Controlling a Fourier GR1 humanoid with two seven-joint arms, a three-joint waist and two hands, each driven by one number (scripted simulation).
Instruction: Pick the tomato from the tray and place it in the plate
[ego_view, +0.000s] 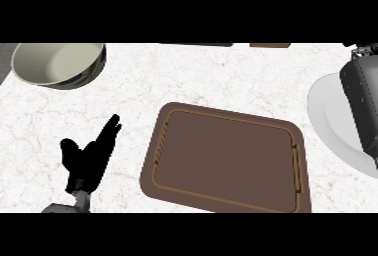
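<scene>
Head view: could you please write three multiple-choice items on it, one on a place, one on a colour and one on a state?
1. Where does the bowl stand?
A. On the counter, at its far left corner
B. On the tray
C. On the plate

2. What colour is the tray?
A. White
B. Brown
C. Green

3. In what state is the left hand?
A. Open, with its fingers straight
B. Curled round a tomato
C. Pressed flat on the tray

Answers:
1. A, since the bowl shows at the view's upper left, well apart from the tray.
2. B, since its whole surface is brown with a lighter line inside the rim.
3. A, since its fingers point up and away beside the tray's left edge and hold nothing.
</scene>
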